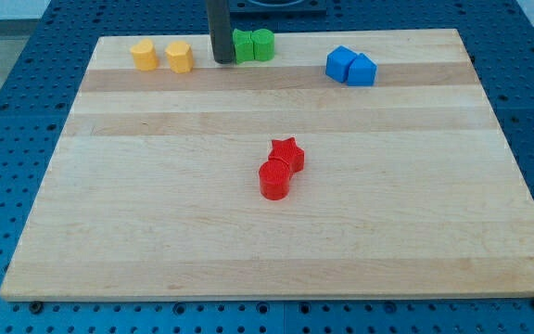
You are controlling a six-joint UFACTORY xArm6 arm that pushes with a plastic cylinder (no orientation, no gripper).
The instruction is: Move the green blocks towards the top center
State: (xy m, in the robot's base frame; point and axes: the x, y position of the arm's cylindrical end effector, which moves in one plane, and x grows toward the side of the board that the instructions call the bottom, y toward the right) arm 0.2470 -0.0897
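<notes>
Two green blocks sit side by side near the view's top centre: one (243,45) on the left, partly hidden by the rod, and one (263,44) on the right, touching it. Their shapes are hard to make out. My tip (222,60) rests on the board right at the left side of the left green block, seemingly touching it. The dark rod rises straight up out of the view's top.
Two yellow blocks (144,55) (179,57) stand at the top left. Two blue blocks (341,62) (362,70) touch each other at the top right. A red star (287,153) and a red cylinder (274,180) touch at the centre. The wooden board (156,232) lies on a blue perforated table.
</notes>
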